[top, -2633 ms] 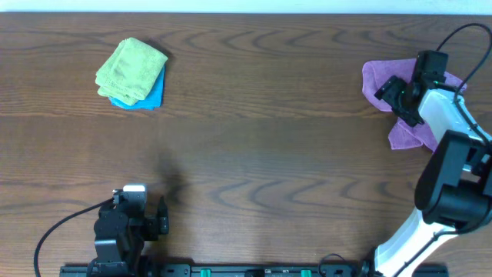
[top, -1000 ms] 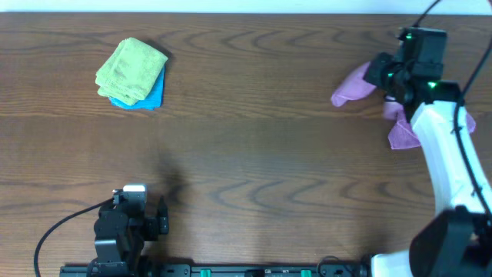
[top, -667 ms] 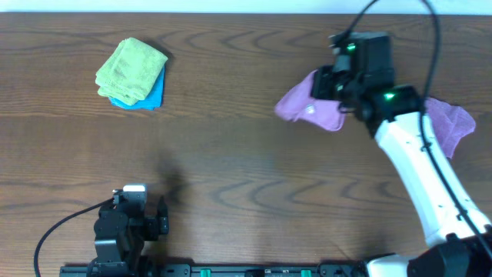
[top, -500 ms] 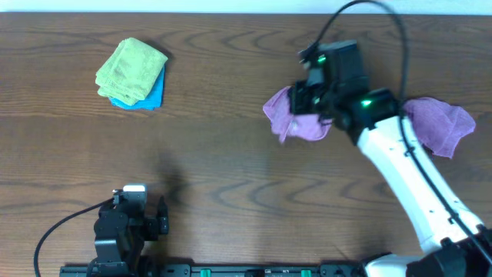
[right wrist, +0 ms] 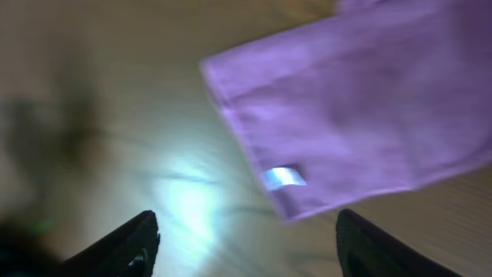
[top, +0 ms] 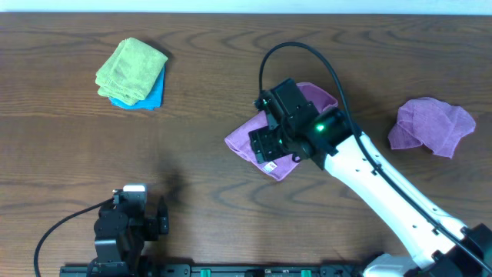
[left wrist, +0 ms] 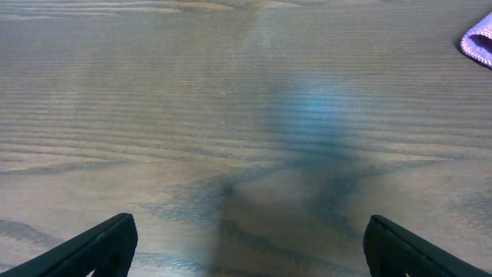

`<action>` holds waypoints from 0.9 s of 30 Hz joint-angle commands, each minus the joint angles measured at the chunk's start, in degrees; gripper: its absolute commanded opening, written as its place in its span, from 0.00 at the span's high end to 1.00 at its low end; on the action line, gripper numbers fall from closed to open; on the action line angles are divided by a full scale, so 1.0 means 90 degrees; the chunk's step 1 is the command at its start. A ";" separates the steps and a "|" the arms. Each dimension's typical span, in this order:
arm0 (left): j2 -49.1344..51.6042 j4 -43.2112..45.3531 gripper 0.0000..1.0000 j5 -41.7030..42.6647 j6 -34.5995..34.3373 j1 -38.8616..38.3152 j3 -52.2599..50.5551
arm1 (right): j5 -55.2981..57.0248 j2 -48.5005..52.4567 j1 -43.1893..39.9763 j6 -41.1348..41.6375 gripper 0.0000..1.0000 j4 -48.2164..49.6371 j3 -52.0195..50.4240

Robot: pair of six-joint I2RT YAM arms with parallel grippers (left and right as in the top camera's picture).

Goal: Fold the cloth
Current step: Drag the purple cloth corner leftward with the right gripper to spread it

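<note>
The purple cloth (top: 242,141) with its small white tag (top: 270,167) lies loosely spread on the wood table, a little right of centre. My right gripper (top: 265,143) hovers just over it, open and holding nothing. In the right wrist view the cloth (right wrist: 361,100) lies flat ahead of the open fingers (right wrist: 246,246), with the tag (right wrist: 283,177) near its near edge. My left gripper (top: 146,219) rests at the front left, open and empty. The left wrist view (left wrist: 246,250) shows only bare table and a purple corner (left wrist: 480,42) at the top right.
A second, crumpled purple cloth (top: 430,127) without a visible tag lies at the far right. A folded lime-green cloth (top: 131,69) sits on a blue cloth (top: 151,96) at the back left. The right arm's cable loops above the tagged cloth.
My right gripper carried the tagged purple cloth from the far right to the table's middle, let it go and opened. The other purple cloth stayed at the right. The left arm has not moved.
</note>
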 commanded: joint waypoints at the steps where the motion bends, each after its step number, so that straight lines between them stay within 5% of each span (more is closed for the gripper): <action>1: -0.0039 -0.0369 0.05 -0.0165 0.0136 -0.0036 -0.0083 | 0.1328 -0.0112 -0.0267 0.0410 0.23 -0.0085 -0.0007; 15: -0.0039 -0.0369 0.05 -0.0165 0.0138 -0.0036 -0.0083 | 0.1326 0.1180 -0.2470 0.0362 0.23 0.1175 -0.0029; 27: -0.0039 -0.0369 0.05 -0.0165 0.0138 -0.0036 -0.0083 | 0.1226 0.2623 -0.2786 0.0391 0.31 0.1948 -0.0029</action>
